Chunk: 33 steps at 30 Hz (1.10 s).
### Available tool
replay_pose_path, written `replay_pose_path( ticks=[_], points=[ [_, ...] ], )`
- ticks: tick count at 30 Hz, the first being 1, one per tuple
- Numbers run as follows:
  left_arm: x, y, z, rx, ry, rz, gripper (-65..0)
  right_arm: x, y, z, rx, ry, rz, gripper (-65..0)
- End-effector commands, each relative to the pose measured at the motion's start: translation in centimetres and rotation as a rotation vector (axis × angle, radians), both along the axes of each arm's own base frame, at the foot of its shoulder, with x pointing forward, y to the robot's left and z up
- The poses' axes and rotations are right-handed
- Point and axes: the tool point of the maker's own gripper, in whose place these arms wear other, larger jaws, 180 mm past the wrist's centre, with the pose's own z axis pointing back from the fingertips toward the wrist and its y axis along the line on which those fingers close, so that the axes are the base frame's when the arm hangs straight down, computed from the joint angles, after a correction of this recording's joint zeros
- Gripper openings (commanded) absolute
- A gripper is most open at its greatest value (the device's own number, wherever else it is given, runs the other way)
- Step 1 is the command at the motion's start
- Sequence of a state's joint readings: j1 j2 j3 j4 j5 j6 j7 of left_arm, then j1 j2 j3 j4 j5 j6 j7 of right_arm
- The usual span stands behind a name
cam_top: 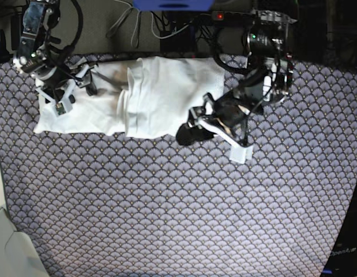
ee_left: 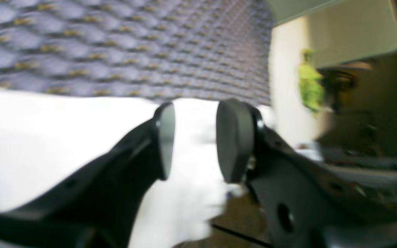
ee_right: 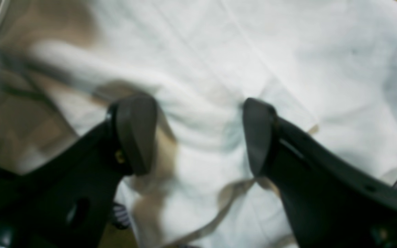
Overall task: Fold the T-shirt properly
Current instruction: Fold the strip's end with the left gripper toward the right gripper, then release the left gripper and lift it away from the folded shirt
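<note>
The white T-shirt lies crumpled and partly folded across the back of the patterned table cover. A thicker bunched layer fills its middle and right, and a flatter part reaches left. My left gripper hovers at the shirt's near right corner. In the left wrist view the left gripper has its pads apart with nothing between them, and the T-shirt lies behind. My right gripper is over the shirt's left part. In the right wrist view it stands wide open above the T-shirt.
Cables and a blue box sit behind the table's back edge. The light floor shows past the cover's left edge. A blurred green object appears in the left wrist view's background.
</note>
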State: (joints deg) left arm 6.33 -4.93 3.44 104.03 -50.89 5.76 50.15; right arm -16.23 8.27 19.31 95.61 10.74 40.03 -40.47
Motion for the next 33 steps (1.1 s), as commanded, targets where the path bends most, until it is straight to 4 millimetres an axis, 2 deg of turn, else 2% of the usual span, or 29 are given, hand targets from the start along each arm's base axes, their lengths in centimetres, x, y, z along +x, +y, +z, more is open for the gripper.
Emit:
replay_pose_path(
  ticks=[1,5,7,9,13,16,22,27,33],
  points=[
    [0.2,-0.1,0.2,-0.025,-0.004,-0.007,-41.6,0.5,-0.5,0.7,-0.017,-0.026,0.002,-24.3],
    [0.0,0.5,-3.4,0.000,0.098,0.006,-41.6,1.0,-0.6,1.6,-0.028,-0.053,0.005,-24.3],
    [0.4,0.5,-4.4,-0.002,0.125,0.011,-41.6,1.3,-0.6,2.1,-0.034,-0.070,0.008,-24.1],
    [0.5,0.2,-5.6,-0.007,0.169,0.021,-41.6,1.6,-0.8,3.1,-0.054,-0.097,0.018,-24.1],
    [0.8,1.0,-8.6,0.073,0.228,0.033,-41.6,2.2,-0.8,5.1,-0.084,-0.150,0.033,-24.0],
    [0.6,1.4,-9.4,0.111,0.238,0.034,-41.6,2.6,-2.3,6.9,-0.114,-0.199,-0.010,-24.0],
    [1.3,1.6,-7.4,0.112,0.174,0.029,-41.6,3.2,-5.0,8.0,-0.126,-0.235,-0.106,-24.0],
    [2.3,1.4,-4.1,0.099,0.072,0.031,-41.6,3.1,-6.3,7.7,-0.140,-0.189,-0.155,-24.0],
    [3.0,0.7,-0.2,0.075,-0.038,0.029,-41.6,2.5,-6.8,6.8,-0.167,-0.107,-0.164,-23.9]
  ],
)
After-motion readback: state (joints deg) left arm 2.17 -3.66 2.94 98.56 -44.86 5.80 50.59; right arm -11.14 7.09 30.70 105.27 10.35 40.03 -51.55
